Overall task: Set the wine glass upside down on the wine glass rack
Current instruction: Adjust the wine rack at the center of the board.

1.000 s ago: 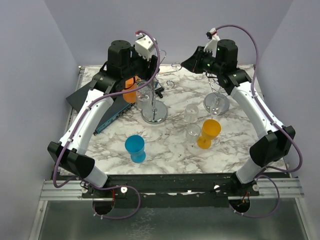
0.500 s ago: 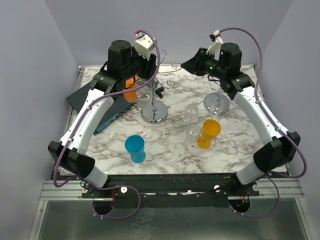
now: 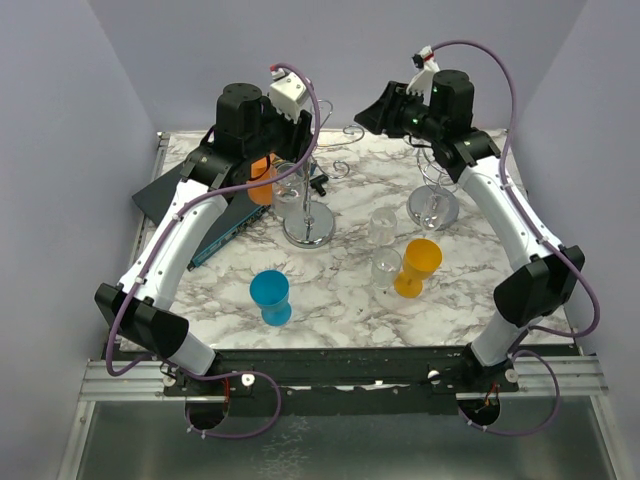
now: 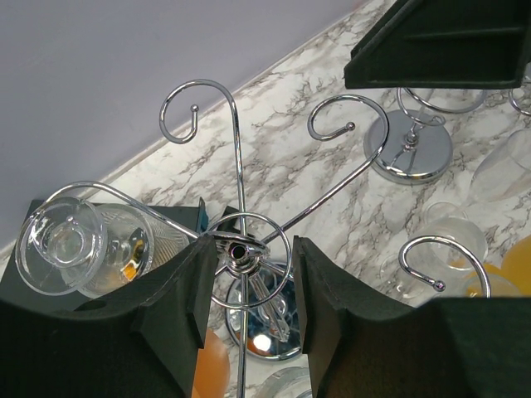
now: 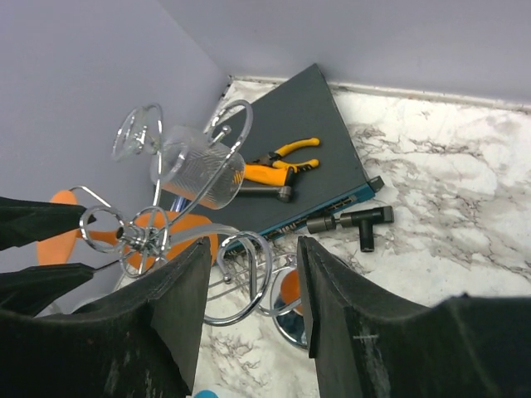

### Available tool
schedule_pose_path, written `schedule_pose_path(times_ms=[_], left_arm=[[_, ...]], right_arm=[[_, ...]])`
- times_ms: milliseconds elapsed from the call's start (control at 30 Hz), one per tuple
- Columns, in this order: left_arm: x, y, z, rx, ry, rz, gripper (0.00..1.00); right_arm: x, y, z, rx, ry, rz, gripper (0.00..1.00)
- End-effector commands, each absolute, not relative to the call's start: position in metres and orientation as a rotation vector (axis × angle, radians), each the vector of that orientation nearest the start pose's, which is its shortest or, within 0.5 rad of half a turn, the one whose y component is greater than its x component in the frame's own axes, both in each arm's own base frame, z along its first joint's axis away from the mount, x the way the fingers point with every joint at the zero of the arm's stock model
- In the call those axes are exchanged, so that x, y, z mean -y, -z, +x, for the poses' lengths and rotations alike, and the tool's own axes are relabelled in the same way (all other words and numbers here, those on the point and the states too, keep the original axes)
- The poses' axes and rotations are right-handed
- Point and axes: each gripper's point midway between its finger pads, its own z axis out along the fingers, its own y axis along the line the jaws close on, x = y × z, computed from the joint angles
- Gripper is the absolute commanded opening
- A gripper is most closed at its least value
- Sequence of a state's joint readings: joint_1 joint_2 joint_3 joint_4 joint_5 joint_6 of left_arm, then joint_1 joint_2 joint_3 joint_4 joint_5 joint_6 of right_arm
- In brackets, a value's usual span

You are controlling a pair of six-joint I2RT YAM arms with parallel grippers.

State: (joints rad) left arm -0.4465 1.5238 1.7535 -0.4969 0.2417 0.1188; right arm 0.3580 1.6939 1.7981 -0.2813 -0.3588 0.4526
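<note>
A clear wine glass [image 4: 83, 245] hangs upside down on one arm of the chrome wine glass rack [image 3: 308, 230]. It also shows in the right wrist view [image 5: 195, 170]. My left gripper [image 3: 293, 150] is above the rack's top. Its jaws stand apart on either side of the rack's hub ring [image 4: 241, 247], with a thin gap on the right side. My right gripper [image 3: 372, 117] is open and empty in the air at the back, right of the rack, facing it. In the right wrist view [image 5: 253, 282] it holds nothing.
A second chrome rack [image 3: 432, 205] stands at the right. Two clear glasses [image 3: 383, 226] and an orange glass [image 3: 418, 266] stand mid-table, with a blue glass [image 3: 270, 297] in front. Another orange glass [image 3: 262, 186] hangs on the rack. A dark case [image 5: 307, 141] holds pliers [image 5: 278, 162], and a black T-shaped tool [image 5: 353, 224] lies nearby.
My right gripper has barely moved. The left arm and the hanging glass have not moved.
</note>
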Motion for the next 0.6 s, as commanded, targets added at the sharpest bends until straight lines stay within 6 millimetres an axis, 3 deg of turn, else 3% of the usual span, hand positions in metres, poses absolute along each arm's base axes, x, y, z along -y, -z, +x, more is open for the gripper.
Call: schedule_pose_path(times_ms=[0,133,367,567], left_arm=[[0.23,-0.381,0.392,-1.742,0.444,0.69,0.47],[0.229,-0.379,0.391,-1.742,0.436,0.7,0.47],[0.228,-0.376,0.393,-1.746,0.419,0.704,0.47],[0.228,-0.376,0.394,-1.749,0.419,0.699,0.47]], right_arm=[[-0.255,-0.363,0.453,-1.888,-0.911,-0.183,0.51],[-0.262,-0.364,0.442,-1.885,-0.989,-0.198,0.45],[-0.263,-0.37,0.428,-1.852,-1.041,-0.204,0.15],[-0.26,-0.381,0.419,-1.815,-1.053,-0.198,0.02]])
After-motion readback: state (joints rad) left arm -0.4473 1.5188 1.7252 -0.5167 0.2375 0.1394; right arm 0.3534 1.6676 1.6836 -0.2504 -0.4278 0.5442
